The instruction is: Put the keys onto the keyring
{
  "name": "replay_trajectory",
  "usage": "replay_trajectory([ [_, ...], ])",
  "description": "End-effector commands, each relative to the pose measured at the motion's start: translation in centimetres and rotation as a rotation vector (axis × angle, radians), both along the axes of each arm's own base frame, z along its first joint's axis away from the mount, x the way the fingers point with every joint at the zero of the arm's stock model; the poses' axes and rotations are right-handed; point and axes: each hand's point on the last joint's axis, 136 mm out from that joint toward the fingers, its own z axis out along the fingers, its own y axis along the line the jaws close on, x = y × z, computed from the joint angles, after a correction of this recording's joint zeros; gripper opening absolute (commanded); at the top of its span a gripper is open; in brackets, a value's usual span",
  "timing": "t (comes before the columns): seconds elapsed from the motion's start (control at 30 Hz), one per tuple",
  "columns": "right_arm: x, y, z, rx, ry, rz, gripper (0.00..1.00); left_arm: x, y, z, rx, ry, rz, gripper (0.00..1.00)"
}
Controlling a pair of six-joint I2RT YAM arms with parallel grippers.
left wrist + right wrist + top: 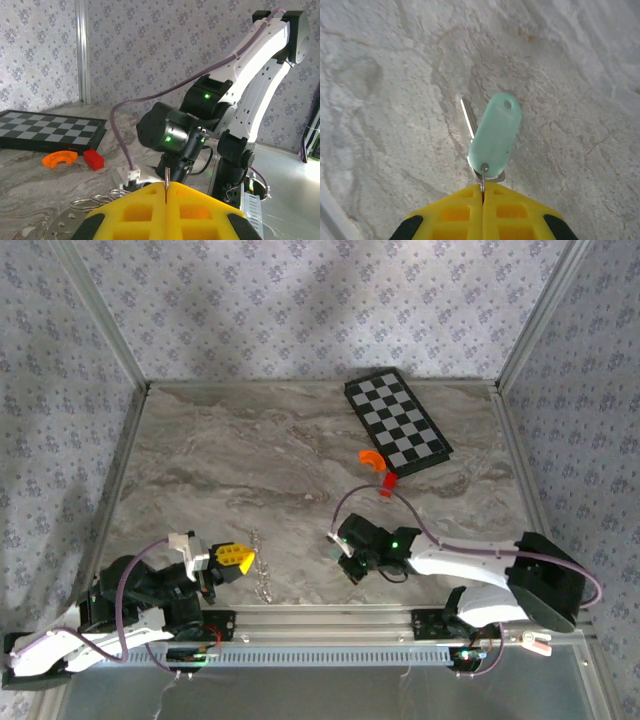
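The keys (496, 135) are a pale teal oblong tag with a silver blade behind it, hanging just above the marble. A small wire loop runs through the tag's hole, and my right gripper (483, 187) is shut on that loop. From above, that gripper (345, 562) sits right of centre near the front. The keyring (263, 570) is a round silvery plate with wire rings, held up at the tip of my left gripper (250, 560). In the left wrist view, my left gripper (166, 192) is shut on a thin metal sliver. The keyring's glinting coils (95, 201) lie just left of the fingers.
A checkered board (398, 422) lies at the back right, with an orange curved piece (371, 459) and a small red block (388, 482) in front of it. The right arm (200, 125) stands close ahead of the left wrist camera. A metal rail (320, 625) edges the table's front.
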Motion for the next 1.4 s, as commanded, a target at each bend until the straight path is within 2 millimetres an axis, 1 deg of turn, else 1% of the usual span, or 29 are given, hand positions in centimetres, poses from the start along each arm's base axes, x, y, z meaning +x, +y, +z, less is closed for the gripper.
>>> replay_trajectory([
  [0.0,-0.4,0.1,1.6,0.061,-0.056,0.049,0.00,-0.4,0.7,2.3,-0.083,-0.027,-0.008,0.00],
  [0.13,-1.1,0.5,4.7,0.174,-0.122,0.112,0.00,-0.4,0.7,2.6,-0.089,-0.034,-0.008,0.00],
  [0.2,-1.2,0.2,6.0,0.207,-0.156,0.126,0.00,-0.4,0.8,2.8,-0.095,-0.037,-0.008,0.00],
  [0.27,-1.5,-0.4,6.5,0.209,-0.139,0.124,0.00,-0.4,0.8,2.9,-0.101,-0.039,-0.007,0.00],
  [0.3,-1.4,-0.8,6.5,0.198,-0.130,0.106,0.00,-0.4,0.8,3.0,-0.104,-0.040,-0.007,0.00],
  [0.37,-0.9,-1.7,6.5,0.154,-0.104,0.073,0.00,-0.4,0.7,3.0,-0.108,-0.039,-0.008,0.00],
  [0.4,-0.7,-1.7,6.6,0.145,-0.100,0.064,0.00,-0.3,0.7,3.0,-0.110,-0.039,-0.006,0.00],
  [0.43,0.1,-1.9,6.9,0.133,-0.117,0.031,0.00,-0.3,0.6,2.9,-0.111,-0.040,-0.006,0.00],
  [0.53,0.5,-1.9,6.8,0.085,-0.081,0.000,0.00,-0.3,0.5,2.8,-0.112,-0.037,-0.008,0.00],
  [0.63,1.5,-1.2,7.0,0.058,-0.072,-0.017,0.00,-0.4,0.6,2.9,-0.112,-0.037,-0.008,0.00],
  [0.77,2.3,-0.2,6.4,0.017,-0.024,-0.023,0.00,-0.3,0.7,2.7,-0.099,-0.037,-0.005,0.00],
  [0.9,4.1,1.0,5.8,-0.022,0.000,-0.022,0.00,-0.3,0.6,2.6,-0.093,-0.044,-0.001,0.00],
  [1.13,8.1,4.3,5.5,-0.041,-0.007,0.002,0.00,-0.3,0.6,2.5,-0.090,-0.048,-0.001,0.00],
  [1.23,9.5,5.2,4.7,-0.050,0.000,-0.008,0.00,-0.2,0.6,2.5,-0.089,-0.047,0.000,0.00],
  [1.37,10.4,6.0,3.3,-0.067,0.015,-0.011,0.00,-0.2,0.5,2.4,-0.087,-0.046,0.000,0.00],
])
